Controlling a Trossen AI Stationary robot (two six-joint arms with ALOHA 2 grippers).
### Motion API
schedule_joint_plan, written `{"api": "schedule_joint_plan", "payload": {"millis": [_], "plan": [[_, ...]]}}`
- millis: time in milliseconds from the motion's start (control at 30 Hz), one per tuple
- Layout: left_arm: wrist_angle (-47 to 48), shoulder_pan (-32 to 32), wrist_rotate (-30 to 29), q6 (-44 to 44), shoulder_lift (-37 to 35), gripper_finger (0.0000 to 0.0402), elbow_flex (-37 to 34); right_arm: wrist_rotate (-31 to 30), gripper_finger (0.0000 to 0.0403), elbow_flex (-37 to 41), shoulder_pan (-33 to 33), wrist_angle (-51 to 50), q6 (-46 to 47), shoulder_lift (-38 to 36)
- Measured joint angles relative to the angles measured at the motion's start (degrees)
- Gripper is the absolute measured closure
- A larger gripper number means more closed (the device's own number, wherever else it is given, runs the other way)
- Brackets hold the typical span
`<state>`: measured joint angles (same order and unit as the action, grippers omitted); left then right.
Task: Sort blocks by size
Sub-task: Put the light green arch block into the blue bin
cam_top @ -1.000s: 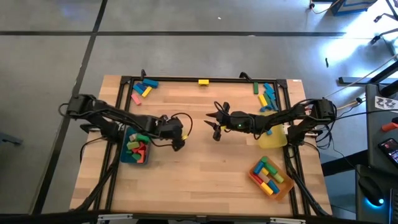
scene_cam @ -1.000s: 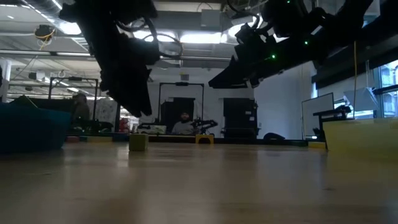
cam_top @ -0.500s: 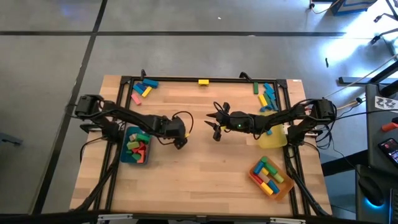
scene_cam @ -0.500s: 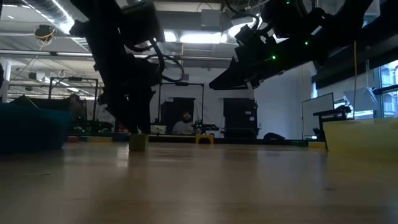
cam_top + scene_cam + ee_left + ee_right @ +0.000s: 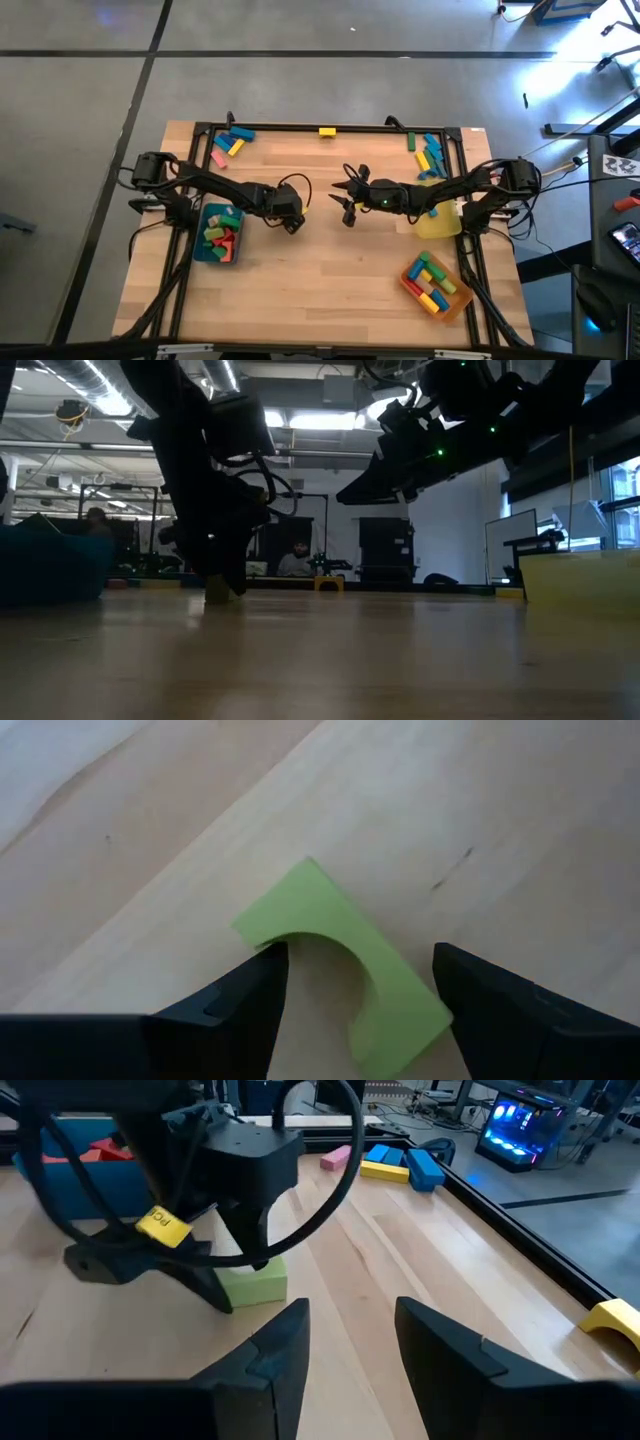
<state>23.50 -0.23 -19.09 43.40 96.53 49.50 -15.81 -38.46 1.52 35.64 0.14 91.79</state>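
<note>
The left end effector (image 5: 292,222) sits low over the pale wooden tabletop (image 5: 320,290), just left of centre in the high view, with its two dark fingers (image 5: 235,1010) spread wide on either side of a light green arch block (image 5: 345,965). In the left wrist view the block lies flat on the fine-grained wood, a matt painted piece with square outer corners and a smooth half-round cut-out; one finger stands at the cut-out's edge, the other just beside the block's far end, neither clearly pressing it. The right wrist view shows the same block (image 5: 253,1283) under the left arm's boxy black wrist.

The right end effector (image 5: 346,200) hangs above the tabletop just right of centre in the high view, fingers partly apart and holding nothing.

A teal tray (image 5: 204,251) at middle left holds red, green and yellow blocks (image 5: 222,233). An orange tray (image 5: 459,302) at lower right carries bars and cylinders. A yellow tray (image 5: 438,226) sits at middle right. Loose blocks lie at the upper left (image 5: 228,143) and upper right (image 5: 428,153) corners.
</note>
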Motion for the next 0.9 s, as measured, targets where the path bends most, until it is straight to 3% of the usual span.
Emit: {"api": "schedule_joint_plan", "payload": {"millis": [200, 567, 733, 900], "plan": [[-0.3, 0.8, -0.2, -2.5, 0.0, 0.0227, -0.1, 0.0, 0.0252, 0.0, 0.0, -0.3, 0.0, 0.0], [0.0, -0.7, -1.4, -21.1, -0.2, 0.0332, -0.3, 0.0, 0.0252, 0.0, 0.0, -1.1, 0.0, 0.0], [1.5, -1.7, -1.6, -25.8, -0.5, 0.0357, -0.2, 0.0, 0.0252, 0.0, 0.0, -1.1, 0.0, 0.0], [3.5, -3.0, -1.0, -27.5, -1.8, 0.0357, -0.4, 0.0, 0.0252, 0.0, 0.0, -1.1, 0.0, 0.0]]}}
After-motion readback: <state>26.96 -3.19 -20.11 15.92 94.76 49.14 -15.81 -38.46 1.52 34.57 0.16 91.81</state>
